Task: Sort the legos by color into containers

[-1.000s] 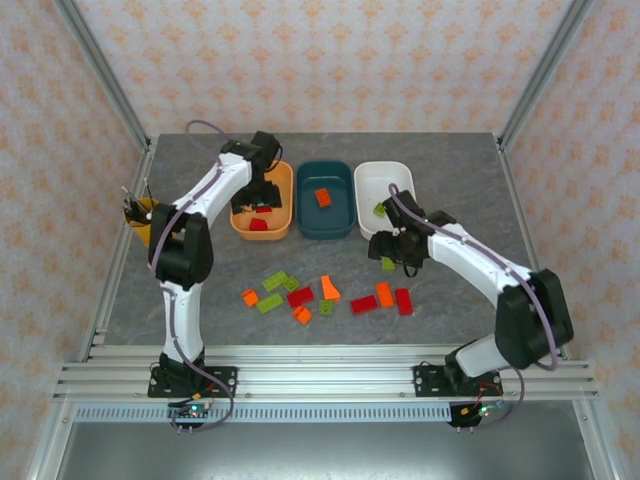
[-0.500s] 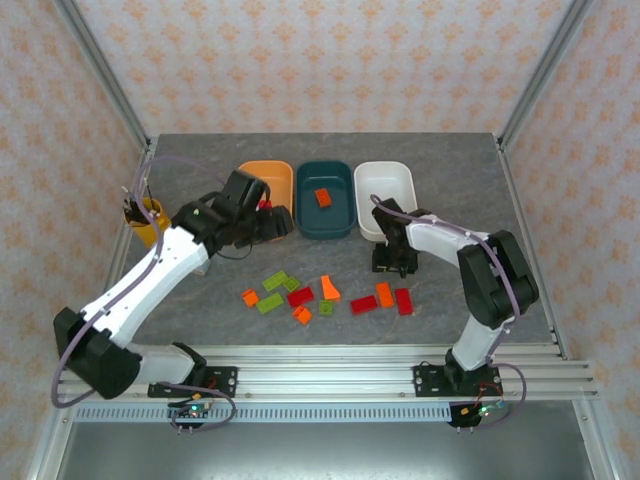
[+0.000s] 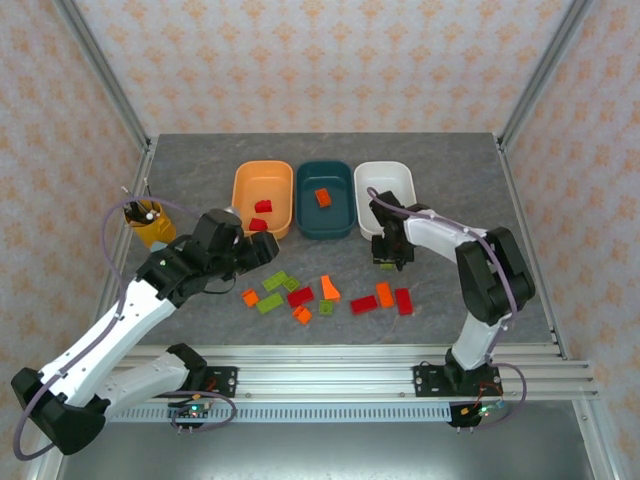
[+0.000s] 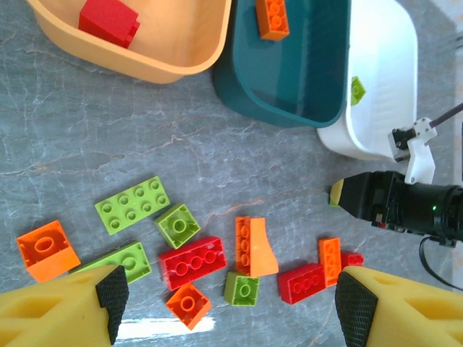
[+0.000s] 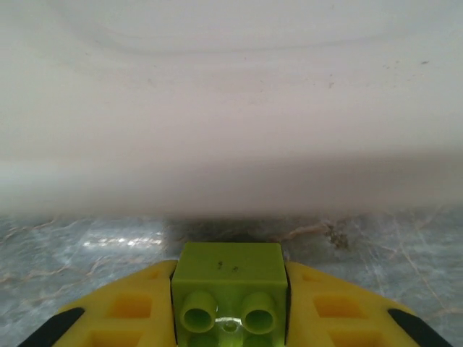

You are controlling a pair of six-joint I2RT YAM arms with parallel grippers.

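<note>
A grey, stone-looking worktop [image 3: 460,170] is lying flat in front of me. Soft pink walls [image 3: 320,60] with little orange flowers are standing around its far and side edges. Silver metal posts [image 3: 103,75] are rising from the far corners, and silver rails [image 3: 320,378] are running along the near edge.

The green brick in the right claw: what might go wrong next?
The right gripper pinches the green brick low over the table, close to the wall of the white tub. Moving forward without lifting enough could bump and shove the tub. The brick might also slip free.
</note>
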